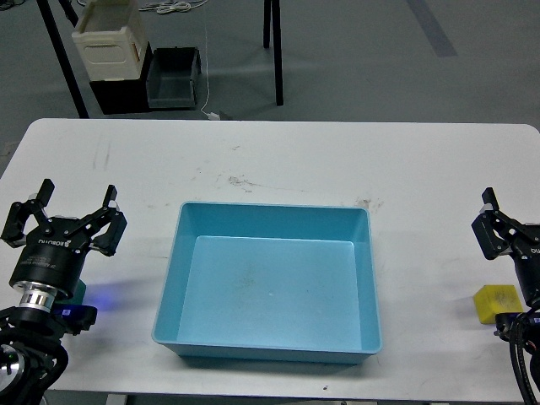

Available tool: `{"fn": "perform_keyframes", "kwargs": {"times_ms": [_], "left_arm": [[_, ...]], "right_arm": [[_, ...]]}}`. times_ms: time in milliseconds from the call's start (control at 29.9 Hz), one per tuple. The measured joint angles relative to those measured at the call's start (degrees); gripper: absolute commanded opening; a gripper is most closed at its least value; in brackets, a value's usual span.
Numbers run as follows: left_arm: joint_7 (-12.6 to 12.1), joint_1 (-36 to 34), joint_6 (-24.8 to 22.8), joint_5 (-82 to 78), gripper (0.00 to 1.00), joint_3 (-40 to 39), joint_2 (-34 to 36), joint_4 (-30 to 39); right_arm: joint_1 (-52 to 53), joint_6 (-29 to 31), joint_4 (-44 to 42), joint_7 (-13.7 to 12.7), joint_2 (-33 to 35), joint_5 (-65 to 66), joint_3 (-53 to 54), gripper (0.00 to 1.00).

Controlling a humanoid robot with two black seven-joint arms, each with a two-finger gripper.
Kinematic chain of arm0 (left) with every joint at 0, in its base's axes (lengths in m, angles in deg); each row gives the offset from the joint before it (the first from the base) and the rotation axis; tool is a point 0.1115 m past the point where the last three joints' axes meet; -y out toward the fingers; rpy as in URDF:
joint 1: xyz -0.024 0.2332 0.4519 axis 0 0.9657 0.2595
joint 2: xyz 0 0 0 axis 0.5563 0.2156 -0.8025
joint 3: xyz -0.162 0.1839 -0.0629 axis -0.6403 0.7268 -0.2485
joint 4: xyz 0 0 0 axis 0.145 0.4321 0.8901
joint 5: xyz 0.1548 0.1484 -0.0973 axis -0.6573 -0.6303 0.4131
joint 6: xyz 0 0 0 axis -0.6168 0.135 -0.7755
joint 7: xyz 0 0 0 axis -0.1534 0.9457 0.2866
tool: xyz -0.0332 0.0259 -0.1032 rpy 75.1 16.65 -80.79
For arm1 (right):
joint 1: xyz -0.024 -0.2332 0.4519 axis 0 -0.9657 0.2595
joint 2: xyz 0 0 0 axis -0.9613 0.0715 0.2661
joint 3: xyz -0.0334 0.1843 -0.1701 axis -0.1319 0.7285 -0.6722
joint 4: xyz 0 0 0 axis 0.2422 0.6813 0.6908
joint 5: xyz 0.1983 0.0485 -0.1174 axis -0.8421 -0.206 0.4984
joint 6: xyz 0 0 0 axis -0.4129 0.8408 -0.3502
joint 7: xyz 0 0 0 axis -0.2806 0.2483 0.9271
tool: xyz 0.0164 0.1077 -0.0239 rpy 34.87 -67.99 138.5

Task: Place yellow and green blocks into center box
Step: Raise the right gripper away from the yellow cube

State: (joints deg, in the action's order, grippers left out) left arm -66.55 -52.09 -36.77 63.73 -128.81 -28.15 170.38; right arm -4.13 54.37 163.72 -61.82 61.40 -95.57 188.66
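The center box (pixel 173 278) is a light-blue shallow tray in the middle of the white table, with nothing in it. The yellow block (pixel 496 304) lies on the table to the tray's right, just below and beside my right gripper (pixel 530 226). Only one finger (pixel 488 226) of that gripper shows, splayed wide from the wrist; the other is past the view's edge. My left gripper (pixel 71 202) stands open with nothing between its fingers, left of the tray. A dark green sliver, probably the green block (pixel 78 292), shows by its wrist, mostly hidden.
On the floor beyond the table's far edge stand a cream crate (pixel 108 38) and a dark grey bin (pixel 173 78). Black stand legs (pixel 272 34) rise behind the table.
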Motion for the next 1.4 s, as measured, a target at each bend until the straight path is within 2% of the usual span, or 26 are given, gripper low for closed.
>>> {"fn": "perform_keyframes", "kwargs": {"times_ms": [367, 501, 701, 935, 1135, 1202, 1269, 1336, 1402], "left_arm": [[-0.2, -0.1, 0.2, 0.1, 1.0, 0.1, 0.1, 0.0], [0.0, -0.1, 0.2, 0.1, 1.0, 0.0, 0.1, 0.0], [0.0, -0.1, 0.2, 0.1, 1.0, -0.3, 0.1, 0.0], [0.0, -0.1, 0.3, 0.1, 1.0, -0.3, 0.0, 0.0], [0.0, -0.1, 0.3, 0.1, 1.0, -0.3, 0.0, 0.0], [0.0, -0.1, 0.3, 0.1, 1.0, -0.3, 0.0, -0.1], [0.0, -0.1, 0.3, 0.1, 1.0, -0.4, 0.0, -0.2], [0.1, -0.2, 0.3, 0.2, 1.0, -0.4, 0.0, -0.3], [0.1, -0.1, 0.3, 0.2, 1.0, -0.4, 0.0, -0.4]], "right_arm": [[-0.1, -0.3, -1.8, -0.2, 0.0, -0.1, 0.2, 1.0], [-0.1, 1.4, -2.8, 0.0, 0.4, 2.1, 1.5, 1.0], [1.0, 3.6, -3.2, 1.0, 9.3, 19.5, 6.2, 1.0], [15.0, 1.2, -4.9, 1.1, 20.5, 37.8, 6.9, 1.0], [35.1, -1.3, -15.8, 2.0, 28.9, 50.0, -4.5, 1.0], [42.9, -1.0, -19.0, 4.8, 32.9, 56.0, -11.7, 1.0], [49.2, -0.7, -20.4, 9.1, 36.9, 63.2, -19.2, 1.0], [55.6, -0.5, -20.9, 14.9, 41.0, 71.6, -27.6, 1.0], [62.6, -0.5, -21.2, 22.3, 44.6, 80.3, -36.7, 1.0]]}}
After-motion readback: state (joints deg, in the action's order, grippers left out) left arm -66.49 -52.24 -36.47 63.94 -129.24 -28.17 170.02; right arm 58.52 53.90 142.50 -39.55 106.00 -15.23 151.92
